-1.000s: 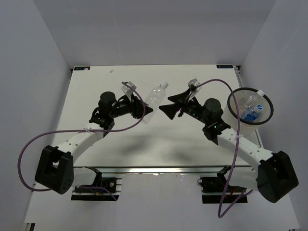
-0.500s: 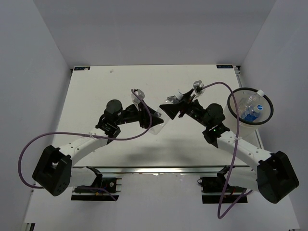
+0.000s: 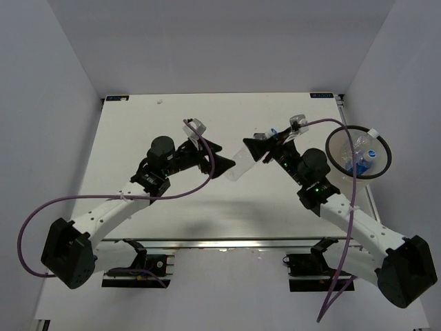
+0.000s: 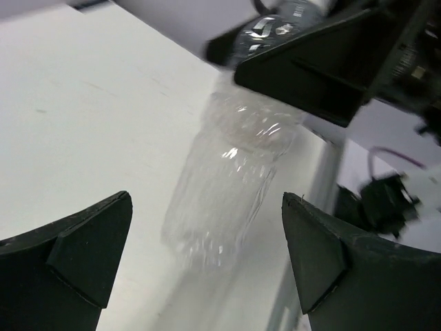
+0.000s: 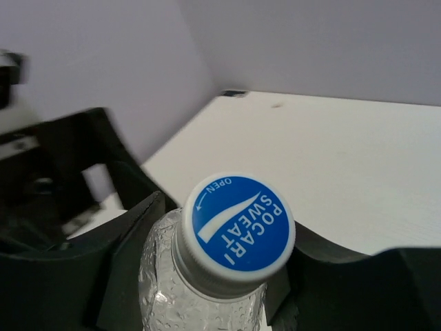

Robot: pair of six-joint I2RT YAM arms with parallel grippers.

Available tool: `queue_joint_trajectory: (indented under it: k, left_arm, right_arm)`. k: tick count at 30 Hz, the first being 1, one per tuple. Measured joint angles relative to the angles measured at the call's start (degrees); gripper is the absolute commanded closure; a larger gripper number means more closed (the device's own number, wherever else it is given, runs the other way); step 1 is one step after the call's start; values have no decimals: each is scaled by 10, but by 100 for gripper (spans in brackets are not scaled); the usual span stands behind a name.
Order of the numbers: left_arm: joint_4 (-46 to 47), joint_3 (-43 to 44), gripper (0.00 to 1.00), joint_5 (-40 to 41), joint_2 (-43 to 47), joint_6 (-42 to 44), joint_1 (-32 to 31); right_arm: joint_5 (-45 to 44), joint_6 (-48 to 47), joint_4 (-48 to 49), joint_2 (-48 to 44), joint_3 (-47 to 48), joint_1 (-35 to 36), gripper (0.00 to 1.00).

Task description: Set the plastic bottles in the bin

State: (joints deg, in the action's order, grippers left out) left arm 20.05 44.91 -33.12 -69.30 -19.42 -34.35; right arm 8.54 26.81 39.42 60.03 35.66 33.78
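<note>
A clear plastic bottle (image 3: 241, 167) with a blue cap (image 5: 238, 231) hangs tilted above the middle of the table. My right gripper (image 3: 261, 149) is shut on its neck just under the cap, one black finger (image 5: 127, 265) on each side. In the left wrist view the bottle's body (image 4: 231, 186) points down toward my left gripper (image 4: 207, 258), which stands open around the bottle's base without touching it. My left gripper (image 3: 222, 161) sits just left of the bottle. The round bin (image 3: 333, 157) stands at the right edge. It holds other bottles (image 3: 360, 160), one with a blue label.
The white table (image 3: 138, 124) is walled on the left, back and right. Purple cables (image 3: 41, 214) trail from both arms. The bin stands close to the table's right edge, behind my right arm (image 3: 344, 210).
My left gripper has opened and let go of the bottle. My right gripper has closed on its neck. Both grippers have shifted to the right.
</note>
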Motion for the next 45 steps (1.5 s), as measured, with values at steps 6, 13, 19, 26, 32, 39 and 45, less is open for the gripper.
queue_joint_trajectory:
  k: [6, 13, 19, 26, 32, 39, 45]
  left_arm:
    - [-63, 38, 2, 188, 37, 23, 1]
    - [-111, 71, 2, 266, -19, 23, 19]
    - [-134, 73, 2, 271, -62, 16, 37]
    - [-143, 86, 2, 261, -93, 14, 47]
    - [-150, 94, 2, 249, -103, 14, 56]
    - [-169, 116, 2, 242, -130, 13, 63]
    - [-185, 121, 2, 244, -134, 11, 67]
  right_arm:
    - [-227, -129, -186, -33, 131, -12, 89]
    - [-431, -256, -278, -30, 306, -110, 90]
    - [-501, -304, -392, 20, 433, -233, 90]
    - [-492, -288, -553, 54, 456, -271, 90]
    - [-462, -263, -633, 78, 451, -309, 86]
    - [-385, -215, -662, 131, 442, -355, 84]
    - [-338, -188, -658, 159, 453, -399, 80]
